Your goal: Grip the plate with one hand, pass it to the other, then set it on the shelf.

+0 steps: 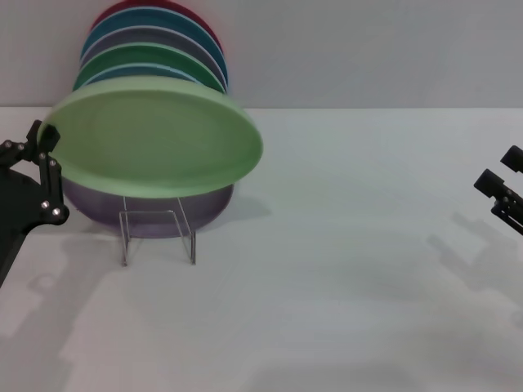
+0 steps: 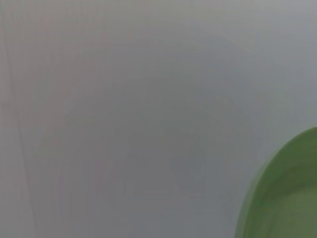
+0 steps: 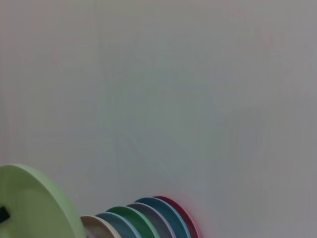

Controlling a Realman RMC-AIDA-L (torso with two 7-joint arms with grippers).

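Plate (image 1: 155,139): round, pale mint-green, matte plastic, shallow raised rim; reads as a wide ellipse in the head view, long axis running left-right and dipping slightly toward the robot's right, its hollow face turned toward the camera. It sits at the near end of the row, above and in front of the rack (image 1: 158,235), overlapping the lilac plate (image 1: 147,214) behind it; whether its lower edge rests in the rack cannot be told. Left gripper (image 1: 42,167): black, jointed links with small silver screws, at the plate's left rim; jaws pinching that rim, one finger tip showing at the edge. Right gripper (image 1: 500,186): black, at the far right edge of the head view, well apart from the plate, above the desk (image 1: 343,269); jaws spread, nothing between them. Rack: thin metal upright loops, far narrower than the plates. Behind the mint plate stand more plates (image 1: 155,49) on edge, fanned: teal, darker green, grey-lilac, blue, red at the back. Desk: plain white, smooth, soft shadows. Left wrist view shows only a blurred curved slice of the plate (image 2: 285,193) against plain grey. Right wrist view gives the row edge-on, which the head view does not: the mint plate (image 3: 34,203) nearest, a small black bit at its rim, then the other plates' (image 3: 148,220) rims lined up, cream, teal, green, lilac, blue, red.
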